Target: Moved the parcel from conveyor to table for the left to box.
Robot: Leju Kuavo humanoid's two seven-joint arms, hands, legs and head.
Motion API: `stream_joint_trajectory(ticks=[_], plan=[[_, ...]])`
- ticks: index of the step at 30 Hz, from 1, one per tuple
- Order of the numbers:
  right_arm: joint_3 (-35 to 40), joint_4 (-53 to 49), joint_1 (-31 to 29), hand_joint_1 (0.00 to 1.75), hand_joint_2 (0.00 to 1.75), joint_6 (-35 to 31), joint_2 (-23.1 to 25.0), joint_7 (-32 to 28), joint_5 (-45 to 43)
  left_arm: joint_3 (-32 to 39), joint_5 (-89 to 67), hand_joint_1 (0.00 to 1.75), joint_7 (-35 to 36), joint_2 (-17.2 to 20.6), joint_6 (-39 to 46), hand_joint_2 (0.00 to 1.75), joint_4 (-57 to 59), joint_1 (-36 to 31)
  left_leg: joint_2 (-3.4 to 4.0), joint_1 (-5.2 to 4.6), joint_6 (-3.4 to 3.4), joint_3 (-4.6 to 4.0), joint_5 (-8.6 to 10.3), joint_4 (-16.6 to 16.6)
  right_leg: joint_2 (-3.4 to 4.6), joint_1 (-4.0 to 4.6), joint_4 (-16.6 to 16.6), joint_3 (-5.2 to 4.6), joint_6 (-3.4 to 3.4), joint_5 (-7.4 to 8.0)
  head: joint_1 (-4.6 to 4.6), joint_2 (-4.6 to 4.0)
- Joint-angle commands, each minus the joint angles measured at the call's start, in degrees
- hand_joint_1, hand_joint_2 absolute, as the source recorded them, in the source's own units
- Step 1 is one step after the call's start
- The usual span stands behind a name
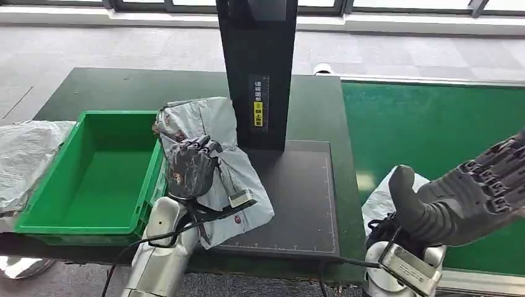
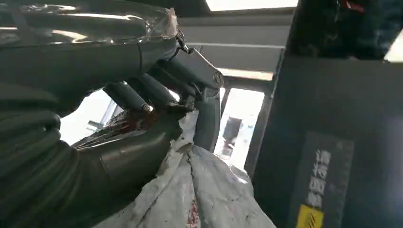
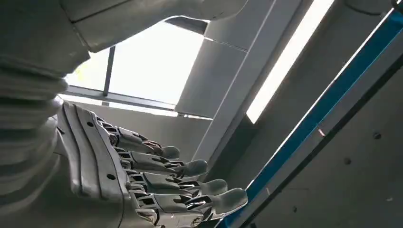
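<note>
Three grey plastic parcels can be counted from the head view: one parcel (image 1: 223, 148) gripped by the left hand (image 1: 190, 166), held up in the air over the left part of the black scale mat (image 1: 297, 198), its edge just beside the right wall of the green crate (image 1: 93, 179); a second grey bag (image 1: 28, 154) at 9 o'clock of the crate, touching its left rim; a third pale bag (image 1: 377, 198) on the green conveyor (image 1: 433, 124), at 3 o'clock of the mat, partly hidden by the right hand (image 1: 458, 192); one crate, one black upright post (image 1: 257, 68) rising at 12 o'clock of the mat, carrying a yellow label (image 1: 257, 113).

In the left wrist view the fingers (image 2: 142, 95) and thumb are closed round the crumpled parcel film (image 2: 199, 190); the right hand, raised above the conveyor, holds nothing, its fingers (image 3: 190, 185) straight and slightly apart.

The table is dark green-black; the floor is grey carpet; a window band runs along the far wall at 12 o'clock.
</note>
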Motion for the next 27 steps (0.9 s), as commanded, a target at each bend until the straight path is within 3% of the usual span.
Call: stream_joint_trajectory(ticks=[1, 2, 4, 5, 14, 15, 17, 21, 22, 27], plan=[[-1.1, 0.1, 4.6, 0.00, 1.75, 0.1, 1.9, 0.1, -0.2, 4.3, -0.2, 1.75, 0.1, -1.7, -0.2, 1.75, -5.6, 3.5, -0.04, 0.04, 0.01, 0.10, 0.00, -0.1, -0.05, 0.04, -0.1, 0.13, -0.02, 0.00, 0.00, -0.02], [-1.1, 0.1, 4.6, 0.00, 1.75, 0.1, 1.9, 0.1, -0.2, 4.3, -0.2, 1.75, 0.1, -1.7, -0.2, 1.75, -5.6, 3.5, -0.04, 0.03, 0.01, 0.15, 0.03, -0.2, -0.06, 0.04, -0.2, 0.18, -0.02, 0.03, 0.00, 0.00], [-3.3, -0.7, 4.2, 0.00, 1.75, 0.1, 1.9, 0.1, -1.4, 1.2, -6.7, 1.75, 1.7, -0.6, -0.2, 1.75, -31.4, 1.3, -0.07, 0.06, 0.00, -0.05, 0.01, 0.0, -0.08, 0.06, -0.1, 0.01, -0.02, 0.01, 0.00, 0.00], [-3.3, -0.7, 4.2, 0.00, 1.75, 0.1, 1.9, 0.1, -1.4, 1.2, -6.7, 1.75, 1.7, -0.6, -0.2, 1.75, -31.4, 1.3, 0.01, 0.14, -0.01, -0.32, -0.05, 0.2, -0.02, 0.14, 0.1, -0.26, -0.05, 0.00, -0.02, 0.00], [-3.3, -0.7, 4.2, 0.00, 1.75, 0.1, 1.9, 0.1, -1.4, 1.2, -6.7, 1.75, 1.7, -0.6, -0.2, 1.75, -31.4, 1.3, -0.03, 0.03, 0.01, 0.02, 0.06, -0.1, -0.09, 0.08, -0.1, 0.01, -0.07, 0.05, 0.00, -0.02], [-5.0, -0.8, 4.1, 0.00, 1.75, 0.1, 1.9, 0.1, -2.4, 2.8, -6.7, 1.75, 0.1, -0.4, -0.2, 1.75, -36.4, -0.5, 0.02, 0.05, 0.00, -0.02, 0.04, -0.1, -0.03, 0.10, -0.1, -0.05, -0.07, 0.05, 0.00, 0.00], [-4.9, -0.9, 4.1, 0.00, 1.75, 0.1, 1.9, 0.1, -2.3, 6.6, -6.7, 1.75, -0.4, -0.5, -0.2, 1.75, -35.8, -1.2, -0.02, 0.07, 0.00, -0.07, 0.08, -0.1, -0.09, 0.13, -0.1, -0.08, -0.08, 0.08, 0.00, 0.00], [-4.9, -0.9, 4.6, 0.00, 1.75, 0.1, 1.9, 0.1, -2.6, 12.9, -6.7, 1.75, 2.6, 2.3, -0.2, 1.75, -30.1, -2.5, 0.07, -0.02, -0.02, 0.07, 0.06, -0.1, 0.01, 0.02, -0.1, 0.00, -0.07, 0.05, 0.00, 0.00], [-4.5, -1.6, 5.0, 0.00, 1.75, 0.1, 1.9, 0.1, -3.0, 17.2, -6.7, 1.75, 4.3, 2.8, -0.2, 1.75, -25.3, -3.9, 0.03, 0.01, -0.03, 0.20, 0.17, -0.3, -0.04, 0.04, -0.3, 0.13, -0.11, 0.13, 0.00, -0.02], [-4.5, -1.6, 5.0, 0.00, 1.75, 0.1, 1.9, 0.1, -3.0, 17.2, -6.7, 1.75, 4.3, 2.8, -0.2, 1.75, -25.3, -3.9, 0.02, 0.03, -0.04, 0.18, 0.15, -0.3, -0.05, 0.06, -0.3, 0.13, -0.11, 0.12, 0.00, 0.00]])
